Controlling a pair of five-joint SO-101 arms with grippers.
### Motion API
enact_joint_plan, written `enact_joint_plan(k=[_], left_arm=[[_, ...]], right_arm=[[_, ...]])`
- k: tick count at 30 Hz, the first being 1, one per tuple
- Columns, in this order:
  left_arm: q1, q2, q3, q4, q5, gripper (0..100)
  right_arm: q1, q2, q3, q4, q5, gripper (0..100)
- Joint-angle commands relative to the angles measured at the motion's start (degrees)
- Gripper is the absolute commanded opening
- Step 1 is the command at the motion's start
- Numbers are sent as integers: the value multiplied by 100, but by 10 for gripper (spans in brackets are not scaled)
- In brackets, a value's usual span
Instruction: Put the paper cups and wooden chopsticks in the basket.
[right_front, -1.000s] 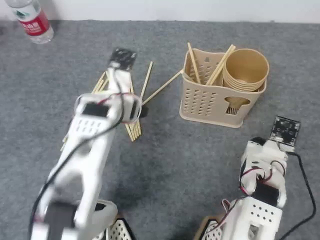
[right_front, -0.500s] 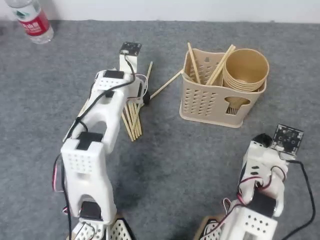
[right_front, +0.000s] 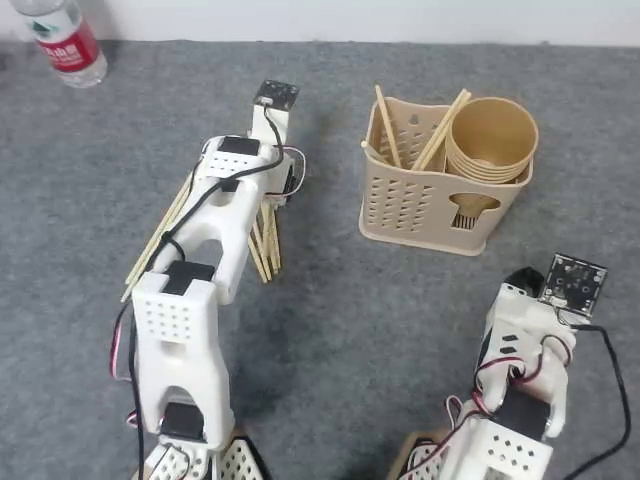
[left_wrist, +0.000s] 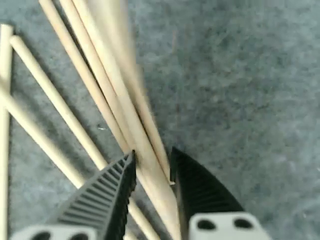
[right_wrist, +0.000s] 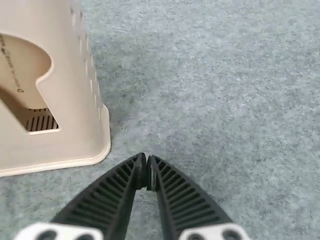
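Over at eleven o'clock in the high view a bottle (right_front: 62, 42) stands well apart from the work, so it is no obstacle. Nearer the middle, at about ten o'clock, the loose chopsticks (left_wrist: 117, 107) lie in a fan on the table (right_front: 330, 330). The left end effector (left_wrist: 151, 162) is down among them, still closing around a couple of sticks at once. The danger lies there. A grip on two crossed sticks may let one slide free, and lifting could drag and scatter the neighbours touching them. I cannot tell how far along their length it will grip, and an off-centre grip would let them tip. A long stick carried sideways could also catch the rim of the basket (right_front: 420, 205) at one o'clock, nudging the light basket or the sticks leaning beside the cups (right_front: 490, 140) inside. Bare table lies between pile and basket. Between three and four o'clock the right end effector (right_wrist: 147, 172) is clenched on nothing, near the basket's corner and off that route.
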Motion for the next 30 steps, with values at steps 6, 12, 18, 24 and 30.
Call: enact_joint_plan(k=[6,12,18,24,30], left_arm=[[123,-79,-259,360,-105,46],[396,-79,-637,1090,-114,12],[519,-79,-1147,1960,-114,12],[475,-79,-1182,1969,-123,11],[510,-343,-1182,2013,-105,9]], right_arm=[[48,-57,-62,13,-26,7],[48,-57,-53,4,-18,7],[48,-66,-53,4,-18,7],[-92,-66,-44,4,-9,7],[-75,-66,-26,-101,-9,7]])
